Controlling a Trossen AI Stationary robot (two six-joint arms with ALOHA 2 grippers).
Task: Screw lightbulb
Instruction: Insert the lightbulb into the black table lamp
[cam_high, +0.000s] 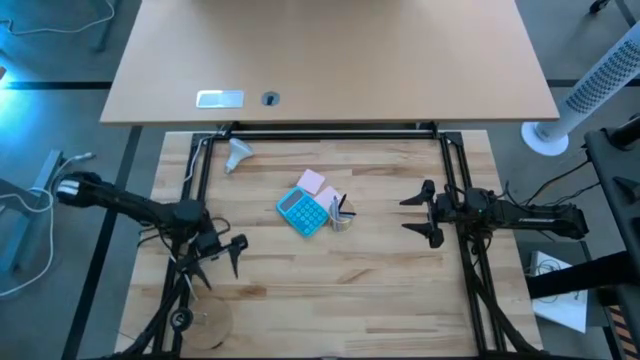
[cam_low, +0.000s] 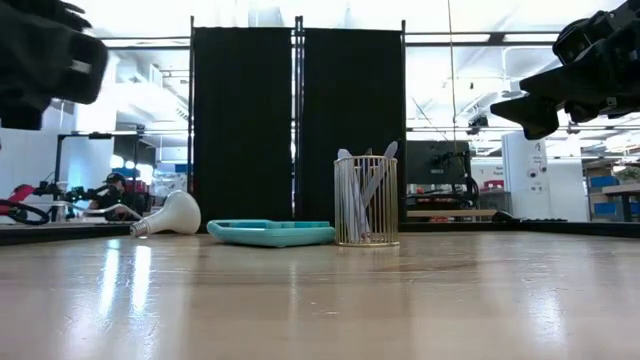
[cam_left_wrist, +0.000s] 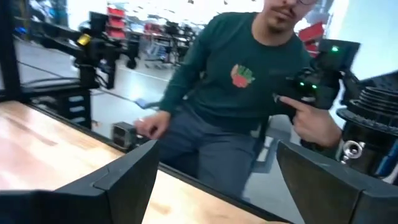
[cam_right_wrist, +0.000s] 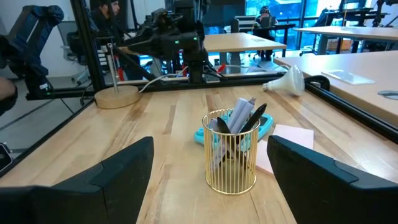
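Pale wooden table (cam_high: 330, 290) bears a frosted white pear-shaped lightbulb (cam_high: 238, 153), lying on its side well beyond the left gripper (cam_high: 222, 262), fingers spread and empty; right gripper (cam_high: 417, 213) likewise spread, well apart from it

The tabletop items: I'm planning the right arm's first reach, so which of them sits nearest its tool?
The gold wire pen holder, directly ahead of the open right tool. The blue calculator and pink notes lie behind it; the lightbulb is farther still.

Desk (cam_high: 380, 290) layout
Calculator (cam_high: 302, 212) and pen cup (cam_high: 342, 218) lie between both hands; lightbulb (cam_high: 238, 153) lies beyond left hand (cam_high: 221, 258).
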